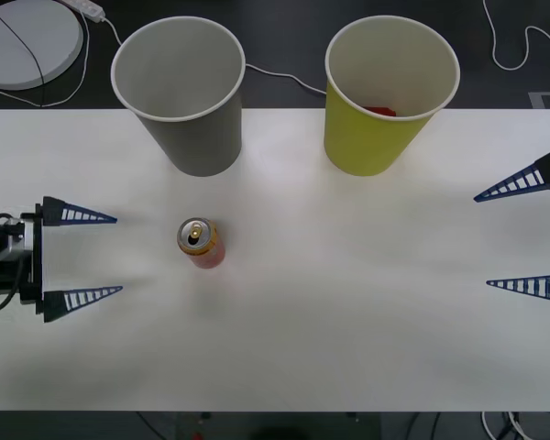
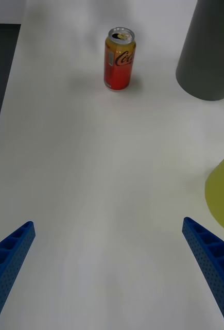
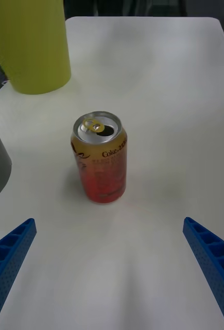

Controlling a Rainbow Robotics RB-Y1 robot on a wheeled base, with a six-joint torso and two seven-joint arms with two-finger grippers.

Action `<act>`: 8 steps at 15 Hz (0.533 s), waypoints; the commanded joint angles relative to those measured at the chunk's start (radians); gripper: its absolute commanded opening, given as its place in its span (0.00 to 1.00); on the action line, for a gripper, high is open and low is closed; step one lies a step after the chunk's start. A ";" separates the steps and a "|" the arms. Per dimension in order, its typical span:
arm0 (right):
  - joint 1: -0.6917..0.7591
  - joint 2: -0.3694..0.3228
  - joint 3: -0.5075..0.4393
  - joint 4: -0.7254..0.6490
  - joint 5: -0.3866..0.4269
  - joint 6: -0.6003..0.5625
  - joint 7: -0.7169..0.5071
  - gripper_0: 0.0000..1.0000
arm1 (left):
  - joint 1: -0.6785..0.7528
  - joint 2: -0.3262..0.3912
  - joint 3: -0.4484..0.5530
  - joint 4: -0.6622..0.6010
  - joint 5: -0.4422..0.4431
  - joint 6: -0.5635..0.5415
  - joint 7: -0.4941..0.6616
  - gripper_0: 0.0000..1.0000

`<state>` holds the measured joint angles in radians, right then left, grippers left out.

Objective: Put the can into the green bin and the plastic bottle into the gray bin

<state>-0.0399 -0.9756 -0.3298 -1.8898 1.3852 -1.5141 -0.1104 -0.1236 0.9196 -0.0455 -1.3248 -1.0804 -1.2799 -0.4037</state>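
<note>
You have a plain white tabletop (image 1: 348, 312) in front of you, smooth and unmarked, with a dark floor showing beyond its far edge. On that floor, behind the gray bin (image 1: 185, 92), lies a round white disc (image 1: 27, 41) crossed by a dark cable, and thin white cords (image 1: 522, 46) trail past the far side of the green bin (image 1: 380, 96).

Take the can (image 1: 200, 243) as your landmark. It stands upright on the tabletop, pull tab on top and mouth open, with orange-red sides. You can read "Coca" script on it in the right wrist view and "Coke" in the left wrist view; the smaller print is too fine to read. The gray bin stands upright just beyond the can, not touching it. The green bin stands beyond the can and off to its right, well apart, beside the gray bin; something red lies in its bottom.

Your left claw (image 1: 82, 255) sits to the left of the can, near it, fingers spread wide and holding nothing. Your right claw (image 1: 522, 236) waits far to the right of the can at the tabletop's edge, fingers likewise spread and empty.
</note>
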 commanded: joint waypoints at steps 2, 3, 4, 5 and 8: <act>0.000 0.000 0.000 0.000 0.000 0.000 0.000 1.00 | 0.001 -0.065 0.000 0.073 0.019 -0.001 -0.035 1.00; 0.000 0.000 0.000 0.000 0.000 0.000 0.000 1.00 | -0.001 -0.077 0.000 0.087 0.023 -0.001 -0.041 1.00; 0.000 0.000 0.000 0.000 0.000 0.000 0.000 1.00 | -0.001 -0.093 0.000 0.104 0.027 -0.001 -0.047 1.00; 0.000 0.000 0.000 0.000 0.000 0.000 0.000 1.00 | -0.004 -0.105 0.000 0.122 0.033 -0.001 -0.055 1.00; 0.000 0.000 0.000 0.000 0.000 0.000 0.000 1.00 | -0.004 -0.146 0.000 0.148 0.034 0.008 -0.080 1.00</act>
<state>-0.0399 -0.9756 -0.3298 -1.8898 1.3852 -1.5141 -0.1104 -0.1272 0.7820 -0.0461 -1.1803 -1.0463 -1.2750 -0.4786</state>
